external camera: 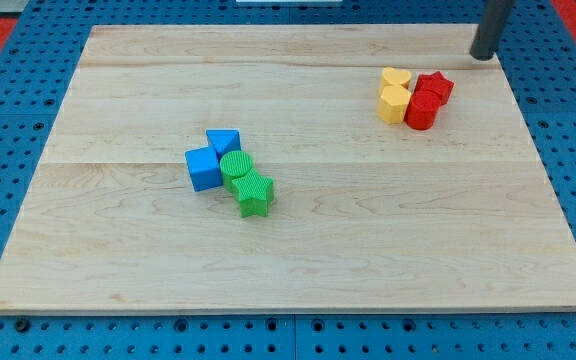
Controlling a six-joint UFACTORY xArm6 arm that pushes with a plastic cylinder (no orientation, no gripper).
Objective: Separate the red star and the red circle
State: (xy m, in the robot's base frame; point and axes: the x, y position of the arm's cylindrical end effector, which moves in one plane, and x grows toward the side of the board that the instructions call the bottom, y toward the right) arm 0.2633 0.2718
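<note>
The red star (435, 86) sits near the view's top right of the wooden board (288, 250). The red circle (421, 111) touches it just below and to the left. A yellow heart (396, 77) and a yellow hexagon-like block (394, 103) touch the red pair on their left side. My tip (483, 56) is at the board's top right edge, above and to the right of the red star, apart from it.
A second cluster lies left of centre: a blue triangle-like block (224, 141), a blue cube (204, 168), a green circle (236, 166) and a green star (255, 193), all touching. Blue pegboard surrounds the board.
</note>
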